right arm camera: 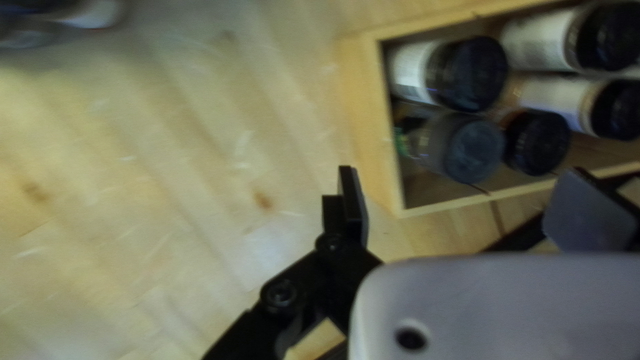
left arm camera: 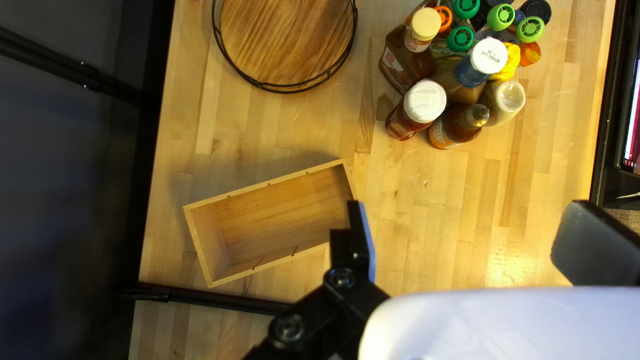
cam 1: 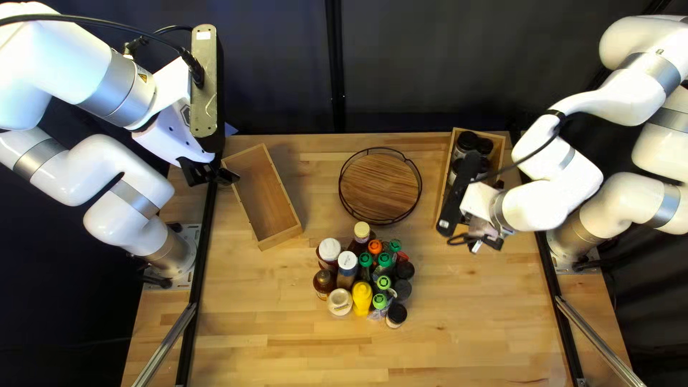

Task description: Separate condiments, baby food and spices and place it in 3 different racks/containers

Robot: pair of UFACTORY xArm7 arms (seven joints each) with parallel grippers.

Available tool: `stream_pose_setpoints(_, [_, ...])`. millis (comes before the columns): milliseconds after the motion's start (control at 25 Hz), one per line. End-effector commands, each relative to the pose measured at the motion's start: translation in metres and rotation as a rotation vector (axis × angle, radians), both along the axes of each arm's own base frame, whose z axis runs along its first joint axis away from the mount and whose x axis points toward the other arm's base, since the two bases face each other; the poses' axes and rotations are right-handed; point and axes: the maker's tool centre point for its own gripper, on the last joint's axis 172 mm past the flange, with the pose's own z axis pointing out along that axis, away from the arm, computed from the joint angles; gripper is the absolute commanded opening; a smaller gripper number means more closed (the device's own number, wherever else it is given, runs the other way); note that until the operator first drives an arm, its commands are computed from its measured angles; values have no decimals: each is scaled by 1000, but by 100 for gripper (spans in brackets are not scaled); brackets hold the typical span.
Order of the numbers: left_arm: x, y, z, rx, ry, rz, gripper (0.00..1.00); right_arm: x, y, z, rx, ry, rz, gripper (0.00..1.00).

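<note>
- In the top left view, twelve o'clock pointing to the far edge, a round brown wooden tray with a black wire rim (cam 1: 380,188) sits on the pale table.
- At six o'clock from it stands the crowded group of bottles and jars: condiments, with black-lidded jars along one side.
- Around that group, a brown bottle with a cream cap (cam 1: 361,233) is at twelve, a red-brown bottle with a white cap (cam 1: 330,249) at ten, an amber bottle with a pointed cap (cam 1: 324,283) at nine, a yellow plastic squeeze bottle (cam 1: 362,297) at six and a black-lidded jar (cam 1: 395,315) at five.
- A pale rectangular wooden box (cam 1: 281,239) lies at nine o'clock from the tray, angled.
- At three o'clock, a second pale wooden box (right arm camera: 367,120) holds several dark-lidded jars (right arm camera: 470,73).
- The left gripper (cam 1: 209,174), at ten o'clock from the first box, has its fingers spread apart.
- The right gripper (cam 1: 476,244), near six o'clock from the second box, also has its fingers wide apart.
</note>
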Motion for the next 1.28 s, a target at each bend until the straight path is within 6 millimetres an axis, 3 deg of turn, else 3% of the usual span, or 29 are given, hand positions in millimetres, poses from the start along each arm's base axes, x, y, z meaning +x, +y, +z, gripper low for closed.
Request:
stream_pose_setpoints(40, [0,0,0,0,0,0,100,32,21,16,50,-40,122,100])
stream_pose_setpoints(200, [0,0,0,0,0,0,100,59,28,33,113,-70,221,100])
stream_pose_setpoints(400, [0,0,0,0,0,0,100,84,19,41,174,-93,315,100])
stream_pose_setpoints(680, [0,0,0,0,0,0,100,107,-10,24,228,-81,390,100])
stream_pose_setpoints(1120, [0,0,0,0,0,0,100,122,-3,-8,259,-30,457,100])
stream_pose_setpoints(1280, [0,0,0,0,0,0,100,125,-5,-4,237,-28,444,100])
